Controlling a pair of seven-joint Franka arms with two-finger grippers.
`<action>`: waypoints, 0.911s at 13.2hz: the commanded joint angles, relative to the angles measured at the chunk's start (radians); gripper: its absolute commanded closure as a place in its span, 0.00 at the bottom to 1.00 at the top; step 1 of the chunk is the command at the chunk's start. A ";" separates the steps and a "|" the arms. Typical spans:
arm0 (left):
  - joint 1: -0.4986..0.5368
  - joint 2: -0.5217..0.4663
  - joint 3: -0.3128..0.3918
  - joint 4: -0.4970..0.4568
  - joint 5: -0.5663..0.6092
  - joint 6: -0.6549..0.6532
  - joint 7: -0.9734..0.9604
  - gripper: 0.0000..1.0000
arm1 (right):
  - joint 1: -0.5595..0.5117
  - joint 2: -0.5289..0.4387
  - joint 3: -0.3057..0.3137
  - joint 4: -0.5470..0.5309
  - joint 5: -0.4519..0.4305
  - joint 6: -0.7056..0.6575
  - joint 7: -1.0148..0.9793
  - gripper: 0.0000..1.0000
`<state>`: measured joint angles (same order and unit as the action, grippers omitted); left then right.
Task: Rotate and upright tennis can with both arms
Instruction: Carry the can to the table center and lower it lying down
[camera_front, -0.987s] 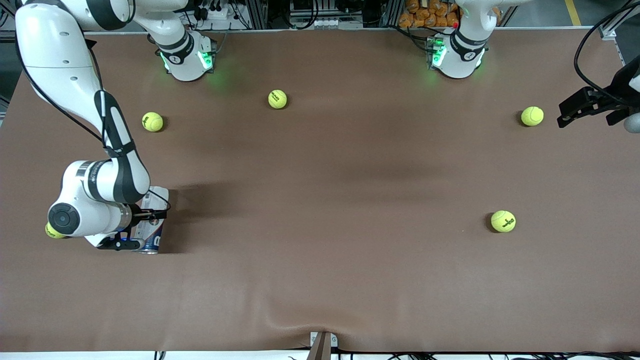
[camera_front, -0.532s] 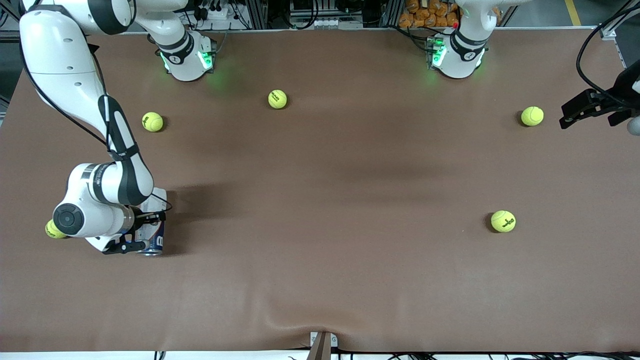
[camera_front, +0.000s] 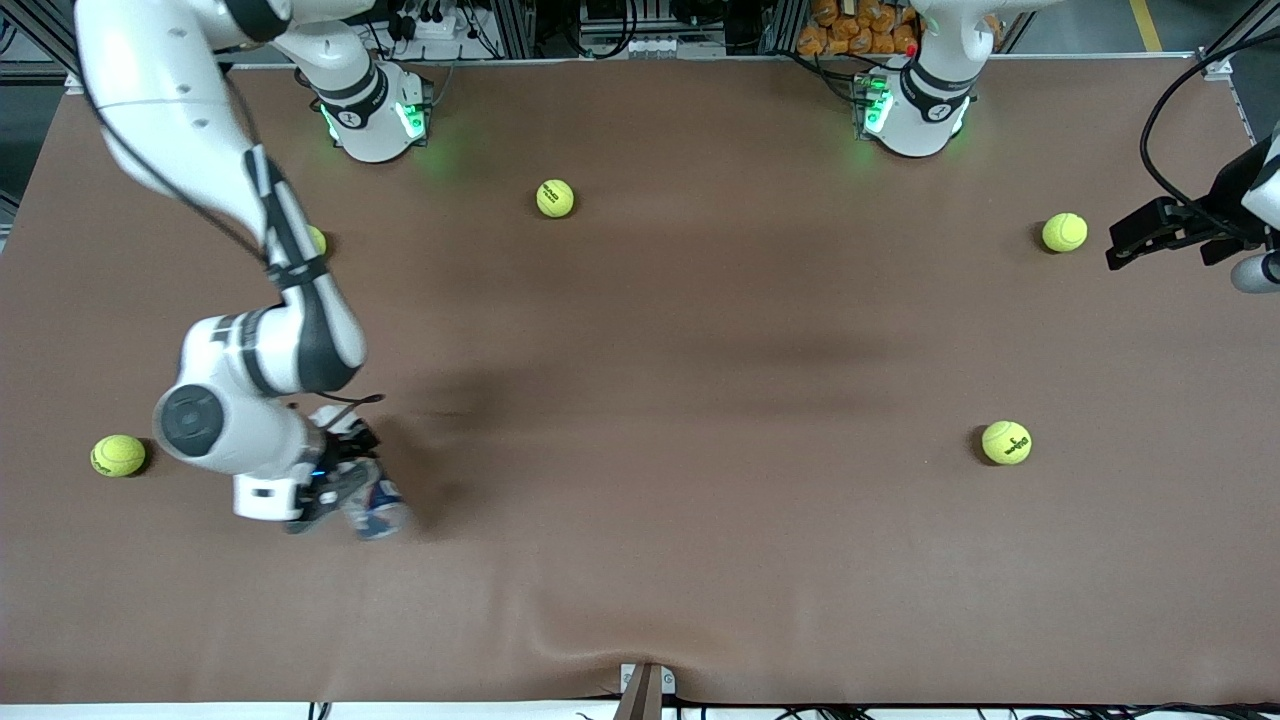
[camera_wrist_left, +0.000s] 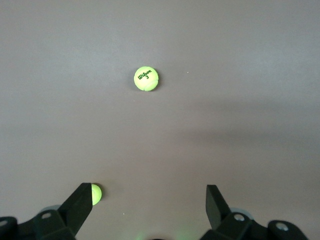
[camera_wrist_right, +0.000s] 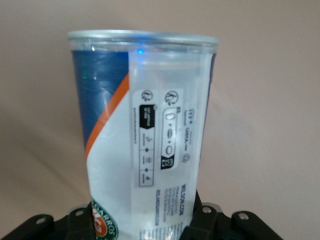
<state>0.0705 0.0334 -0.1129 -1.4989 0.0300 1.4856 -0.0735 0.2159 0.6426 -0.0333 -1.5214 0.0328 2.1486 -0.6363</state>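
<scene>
Brown table (camera_front: 680, 400) fills the front view; the right gripper (camera_front: 335, 490) pinches the tennis can (camera_front: 375, 508). Left wrist view: the left gripper (camera_wrist_left: 149, 210) is spread wide above a ball (camera_wrist_left: 146, 78). Right wrist view: the can (camera_wrist_right: 145, 140) sticks out from the gripper.

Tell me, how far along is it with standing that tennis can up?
Done: the right end effector has clamped the tennis can and swung it toward the table's middle since a second ago. In hand: turning it; it is tilted, not upright. Left: standing it up without help from the left end effector, which waits open beside a tennis ball.
</scene>
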 joint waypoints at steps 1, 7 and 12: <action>0.012 -0.004 -0.005 0.006 -0.021 -0.007 0.018 0.00 | 0.136 -0.001 -0.011 0.041 -0.007 -0.006 -0.089 0.35; 0.014 0.014 -0.001 -0.003 -0.035 -0.010 0.018 0.00 | 0.416 0.049 -0.011 0.038 -0.129 0.112 -0.120 0.35; 0.012 0.045 0.001 -0.026 -0.082 -0.013 0.020 0.00 | 0.494 0.117 -0.013 0.035 -0.197 0.117 -0.109 0.25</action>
<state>0.0769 0.0767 -0.1104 -1.5236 -0.0332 1.4841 -0.0735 0.7008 0.7329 -0.0337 -1.4933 -0.1161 2.2541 -0.7310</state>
